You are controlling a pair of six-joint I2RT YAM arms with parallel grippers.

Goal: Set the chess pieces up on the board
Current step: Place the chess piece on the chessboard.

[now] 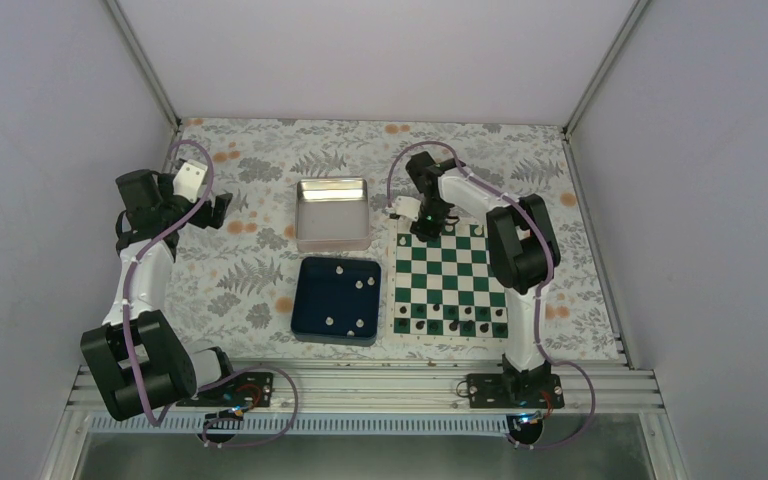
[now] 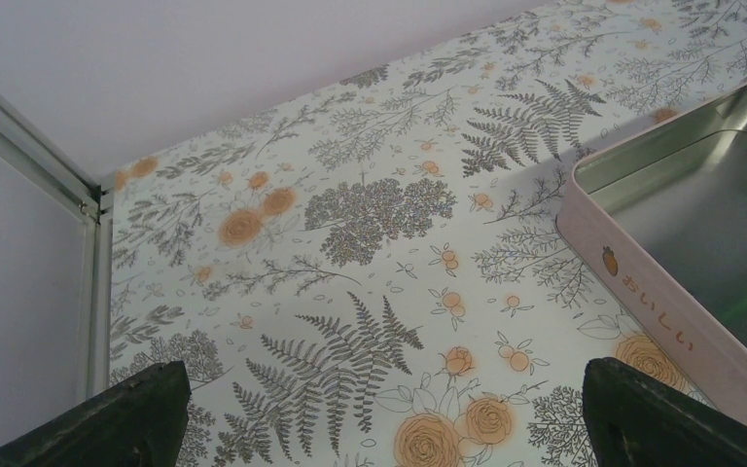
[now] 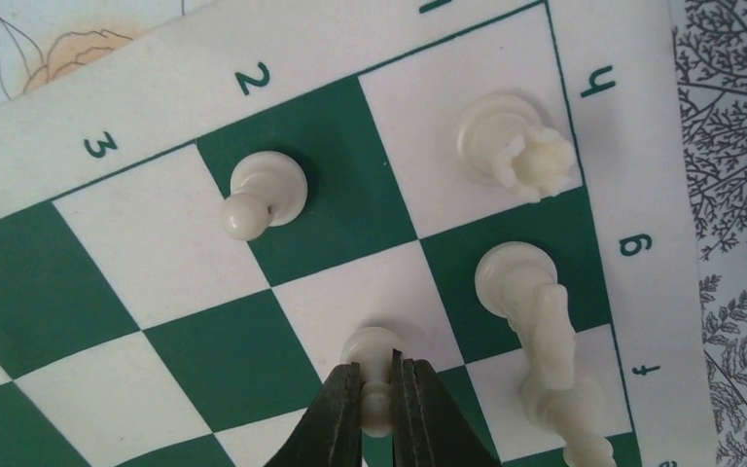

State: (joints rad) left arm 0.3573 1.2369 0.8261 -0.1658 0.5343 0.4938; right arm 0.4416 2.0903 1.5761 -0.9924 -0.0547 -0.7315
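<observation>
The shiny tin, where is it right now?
In the top view the tin sits mid-table, just beyond the blue tray and left of the chessboard. The left wrist view shows its corner at the right edge.

Two tabletop robot arms seen from above: the left arm (image 1: pixel 150 280), at the left of the frame, and the right arm (image 1: pixel 522 320), at centre right, share one build of slim white links joined by bulky black cylindrical joint housings. A pale purple cable (image 1: pixel 126 270) trails along each, from base to wrist. Black base plates (image 1: pixel 513 388) at the bottom edge carry small coils of red-orange wiring. A white block (image 1: pixel 192 177) sits by the left arm's wrist, upper left; a green light (image 1: pixel 432 213) glows on the right arm's wrist. In the wrist views, the left gripper (image 2: pixel 389 418) shows dark, matte, wedge-shaped fingers (image 2: pixel 141 418) in the lower corners; the right gripper (image 3: pixel 377 375) has slim black fingers at bottom centre.
</observation>
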